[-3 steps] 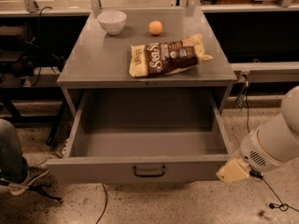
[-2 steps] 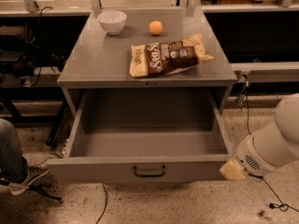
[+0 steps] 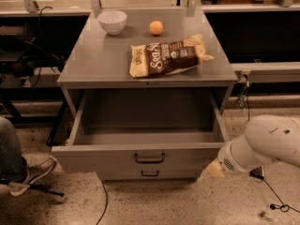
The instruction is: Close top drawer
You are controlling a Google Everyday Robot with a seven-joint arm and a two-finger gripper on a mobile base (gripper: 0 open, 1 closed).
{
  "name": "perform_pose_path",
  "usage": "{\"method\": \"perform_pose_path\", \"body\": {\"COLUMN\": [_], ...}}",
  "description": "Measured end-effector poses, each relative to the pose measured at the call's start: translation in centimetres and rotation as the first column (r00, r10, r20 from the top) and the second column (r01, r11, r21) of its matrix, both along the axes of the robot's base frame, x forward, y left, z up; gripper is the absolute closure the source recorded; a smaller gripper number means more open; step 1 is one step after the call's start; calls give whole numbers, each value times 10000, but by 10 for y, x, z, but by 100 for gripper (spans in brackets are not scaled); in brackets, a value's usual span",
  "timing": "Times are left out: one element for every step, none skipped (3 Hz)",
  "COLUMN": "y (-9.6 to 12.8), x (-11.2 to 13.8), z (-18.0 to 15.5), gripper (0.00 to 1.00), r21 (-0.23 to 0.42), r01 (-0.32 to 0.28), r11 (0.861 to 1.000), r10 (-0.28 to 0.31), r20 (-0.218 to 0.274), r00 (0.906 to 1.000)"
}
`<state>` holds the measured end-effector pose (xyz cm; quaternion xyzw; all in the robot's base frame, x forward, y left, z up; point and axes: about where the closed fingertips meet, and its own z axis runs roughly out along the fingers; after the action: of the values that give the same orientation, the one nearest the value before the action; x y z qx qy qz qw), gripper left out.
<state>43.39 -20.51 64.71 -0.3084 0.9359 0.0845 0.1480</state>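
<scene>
- While the top drawer (image 3: 140,159) stands pulled far out of the grey cabinet (image 3: 70,74), its inside shows as bare grey metal. The flat front faces the camera.
- A small black bar handle (image 3: 149,158) sits at the middle of the drawer's front. Just below the front's lower edge a second black handle (image 3: 150,173) shows, on a lower drawer set back under the open one.
- The gripper (image 3: 215,169) is low on the right, by the lower right corner of the top drawer's front, with its pale yellowish tip turned toward that corner. Whether it touches the front or stops just short, I cannot tell. Whether it is released or clenched cannot be told either.
- The arm (image 3: 269,144) is a bulky white link coming in from the right edge and sloping down and left to the gripper. It is below the level of the cabinet top.
- The cabinet top carries three things.
  - A white bowl (image 3: 112,21) stands upright at the back left.
  - An orange fruit (image 3: 156,27) sits to the bowl's right, apart from it.
  - A brown-and-cream snack bag (image 3: 168,58) lies flat nearer the front, right of centre, its right end angled toward the back.
- At the left edge a leg in jeans (image 3: 9,153) and a shoe (image 3: 33,172) rest on the speckled floor (image 3: 164,205). They are near the drawer's left front corner but apart from it.
- A dark cable (image 3: 276,198) trails over the floor at the lower right, beneath the arm.
</scene>
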Motion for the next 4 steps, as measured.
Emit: {"method": "perform_pose_path", "body": {"y": [0,9,12,31], "x": [0,32,43,91], "z": [0,-4,-4,-6], "gripper": [100,100,100,100], "r21": [0,159,213,458], "r01": [0,-124,-168,-386], "r11": [10000,9998,9996,9982], "r10": [0,116,153,328], "r20": [0,520,664,1219], "r00": [10000,9986,9977,9920]}}
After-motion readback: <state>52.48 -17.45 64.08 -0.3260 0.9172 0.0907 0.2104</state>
